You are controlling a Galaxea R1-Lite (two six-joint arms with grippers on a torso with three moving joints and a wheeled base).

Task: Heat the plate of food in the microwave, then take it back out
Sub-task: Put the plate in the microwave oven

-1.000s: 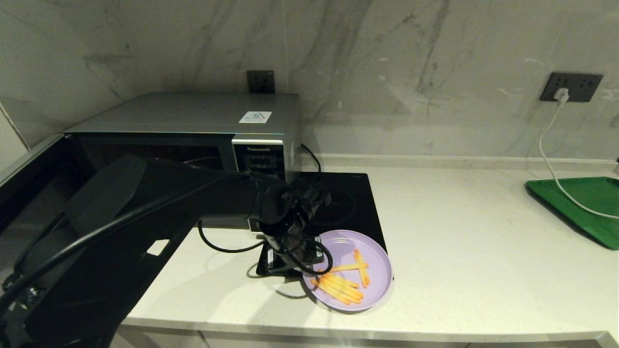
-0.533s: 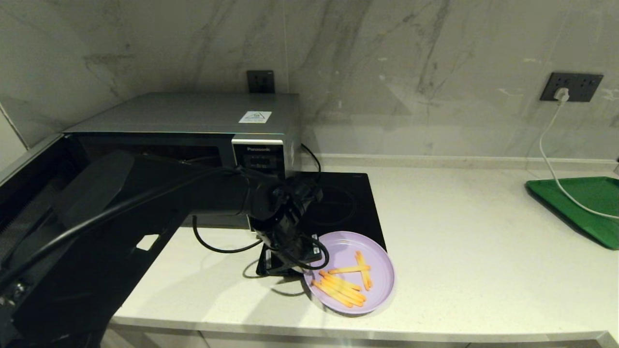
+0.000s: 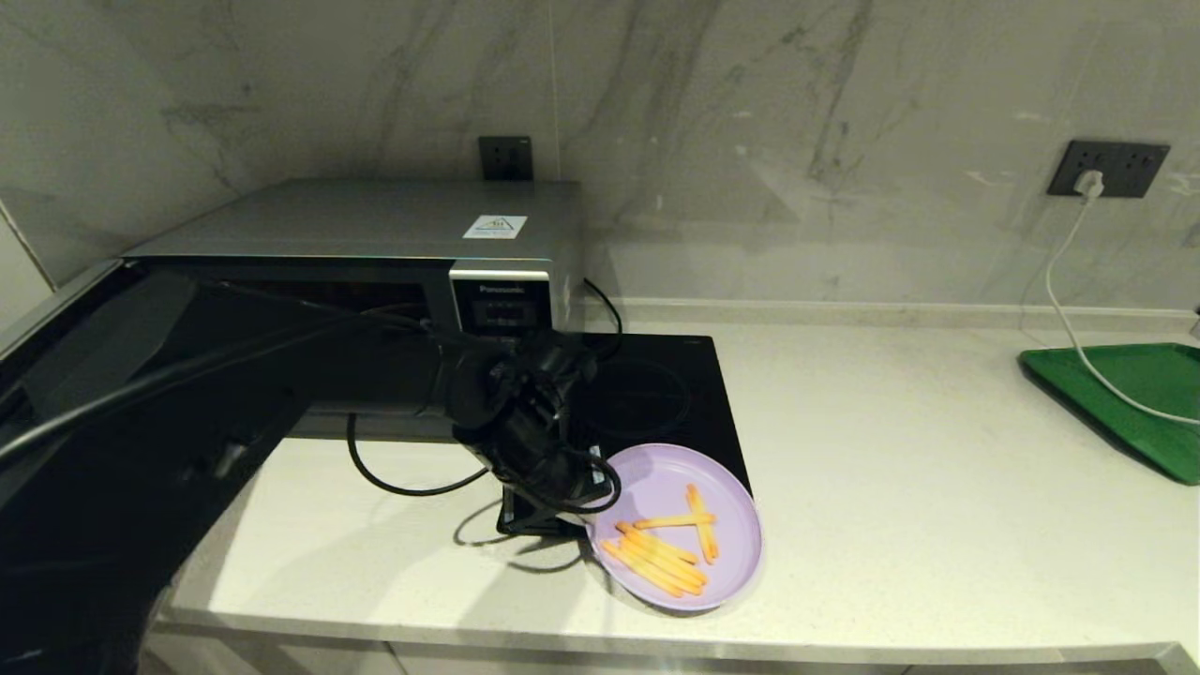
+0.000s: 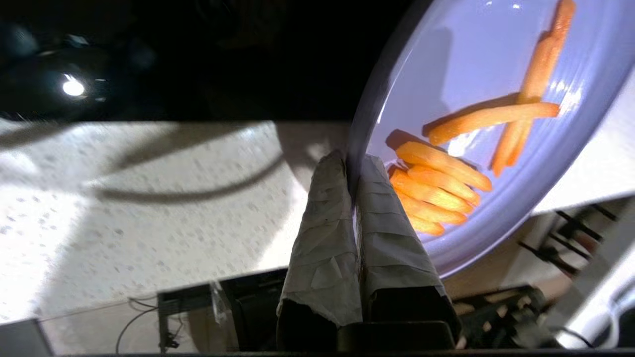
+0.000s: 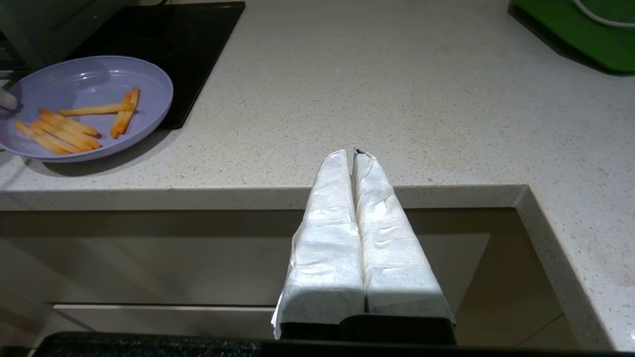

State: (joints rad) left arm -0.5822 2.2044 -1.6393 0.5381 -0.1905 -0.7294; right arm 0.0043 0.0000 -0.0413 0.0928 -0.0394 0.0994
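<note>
Pale stone counter (image 3: 891, 487), plate of food (image 3: 722, 506) rim pinched between left fingers (image 4: 382, 218), right fingers (image 5: 382, 233) closed.

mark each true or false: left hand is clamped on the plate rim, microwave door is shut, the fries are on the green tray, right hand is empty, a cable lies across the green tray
1. The left hand is clamped on the rim of the plate of food. True.
2. The door of the microwave is shut. False: it stands swung open on the left.
3. The fries lie on the green tray. False: they are on the lilac plate.
4. The right hand holds nothing. True.
5. A white cable crosses the tray. True.
</note>
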